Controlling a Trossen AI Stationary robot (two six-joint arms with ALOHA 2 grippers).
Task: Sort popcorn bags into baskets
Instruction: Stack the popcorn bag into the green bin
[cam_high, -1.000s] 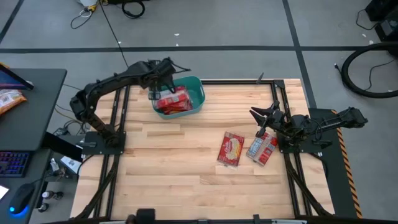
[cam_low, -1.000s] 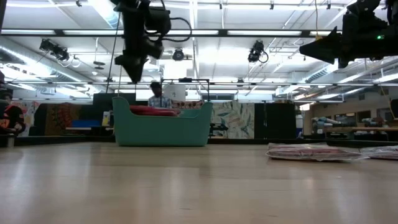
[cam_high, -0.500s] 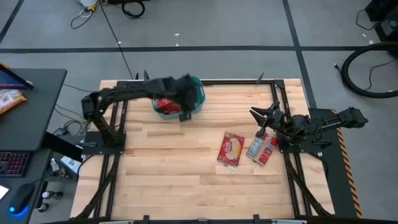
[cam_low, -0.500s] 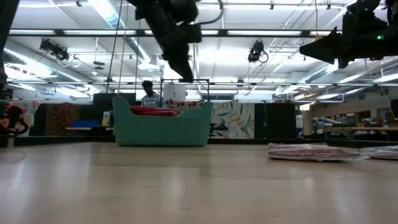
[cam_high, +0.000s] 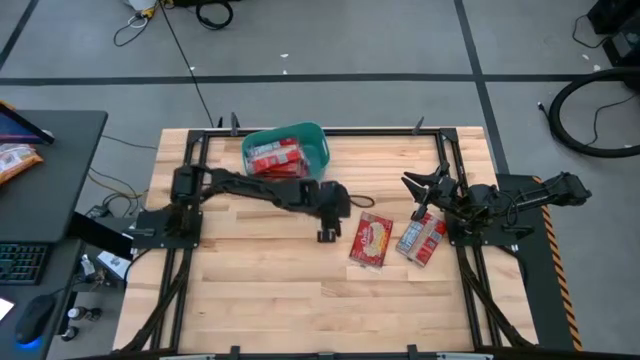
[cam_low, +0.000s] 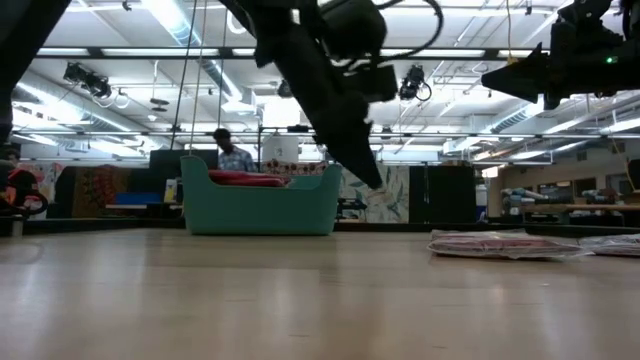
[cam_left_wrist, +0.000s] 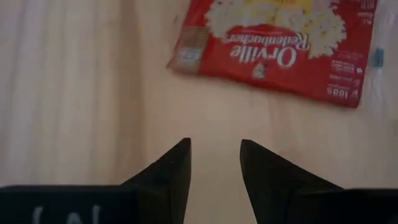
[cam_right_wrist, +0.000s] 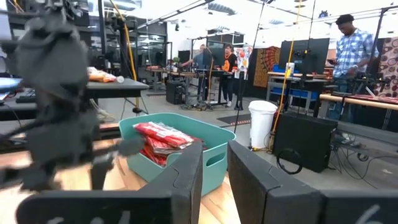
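Red popcorn bag (cam_high: 373, 240) flat on wood, yellow-white panel, white-blue ends

A dark desk (cam_high: 50, 160) beside the table holds what looks like an orange snack bag (cam_high: 15, 160).

The left arm reaches far out over the middle of the table. The left gripper (cam_high: 329, 222) points down, its fingers a little apart. The right gripper (cam_high: 417, 184) waits near the right edge, fingers a little apart.
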